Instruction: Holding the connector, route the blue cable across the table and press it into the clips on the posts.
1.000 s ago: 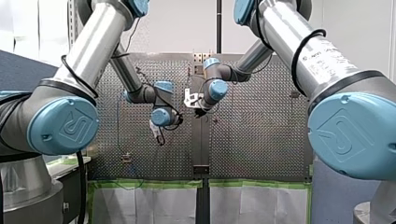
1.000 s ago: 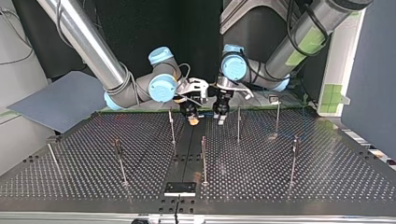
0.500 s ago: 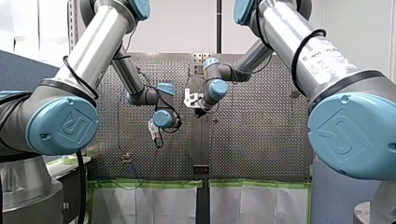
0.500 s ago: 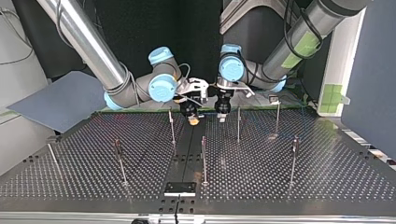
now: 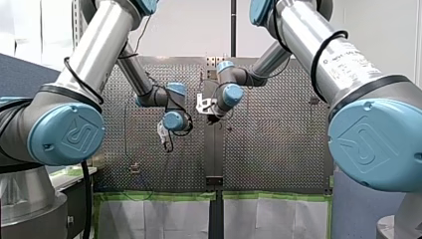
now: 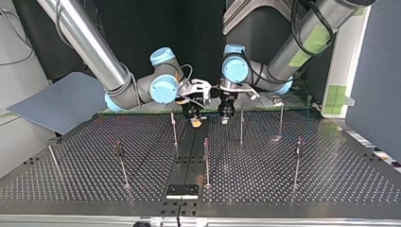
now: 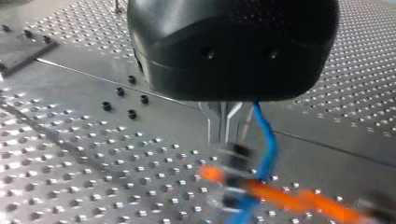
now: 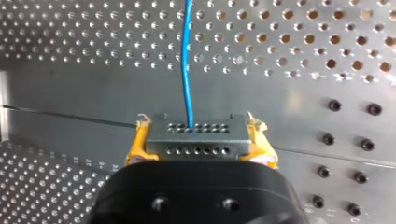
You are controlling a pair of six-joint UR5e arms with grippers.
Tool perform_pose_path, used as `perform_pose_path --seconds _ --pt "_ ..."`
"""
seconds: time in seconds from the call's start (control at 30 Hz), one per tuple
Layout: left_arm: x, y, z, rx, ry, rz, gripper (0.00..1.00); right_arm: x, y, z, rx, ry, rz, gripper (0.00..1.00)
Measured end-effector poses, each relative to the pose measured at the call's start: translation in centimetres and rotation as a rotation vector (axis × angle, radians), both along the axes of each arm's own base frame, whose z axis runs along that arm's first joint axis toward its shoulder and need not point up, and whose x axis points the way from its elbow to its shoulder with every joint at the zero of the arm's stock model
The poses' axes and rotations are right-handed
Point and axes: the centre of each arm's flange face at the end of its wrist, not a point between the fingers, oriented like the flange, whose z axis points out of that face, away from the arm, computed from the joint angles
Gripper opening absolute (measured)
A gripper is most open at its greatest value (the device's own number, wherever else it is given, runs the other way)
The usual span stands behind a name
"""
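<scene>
My right gripper clamps the grey connector squarely between its yellow pads. The blue cable runs straight ahead of the jaws over the perforated table, with bare plate on both sides. My left gripper has its metal fingers standing narrow with nothing seen between them, and the cable passes just beside them. Both grippers hang close together near the table's edge on the arms' side. A thin post stands just outside the right jaws and a second post just outside the left.
</scene>
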Motion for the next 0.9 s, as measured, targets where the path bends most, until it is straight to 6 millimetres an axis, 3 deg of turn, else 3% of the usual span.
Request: perform_pose_path --seconds 0.3,0.9 --pt "-0.9 0.6 3.8 0.002 -0.013 0.036 0.0 -0.7 -0.2 3.7 -0.029 -0.05 -0.017 0.0" --pt "-3.3 0.5 11.7 -0.014 -0.089 0.015 0.0 -3.0 1.4 14.7 -0.134 -0.168 -0.03 0.0"
